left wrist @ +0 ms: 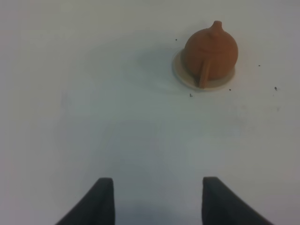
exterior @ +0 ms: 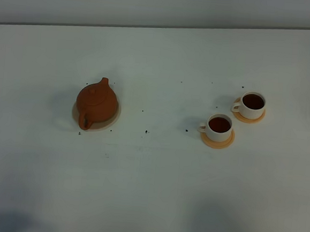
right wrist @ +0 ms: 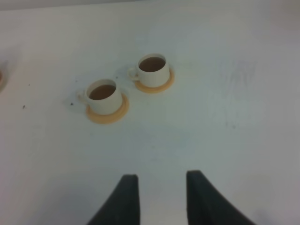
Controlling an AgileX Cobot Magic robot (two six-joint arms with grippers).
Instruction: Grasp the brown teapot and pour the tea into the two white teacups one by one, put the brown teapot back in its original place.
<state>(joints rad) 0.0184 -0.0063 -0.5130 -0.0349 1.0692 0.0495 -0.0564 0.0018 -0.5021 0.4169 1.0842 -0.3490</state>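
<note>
The brown teapot sits upright on its original place, a cream saucer, left of the table's middle. The two white teacups stand at the right on orange coasters, both holding dark tea. Neither arm shows in the exterior high view. In the left wrist view my left gripper is open with bare table between its fingers, well back from the teapot and saucer. My right gripper is open and holds nothing, set back from the cups.
Small dark specks dot the white table between the teapot and the cups. The table's far edge meets a grey wall at the back.
</note>
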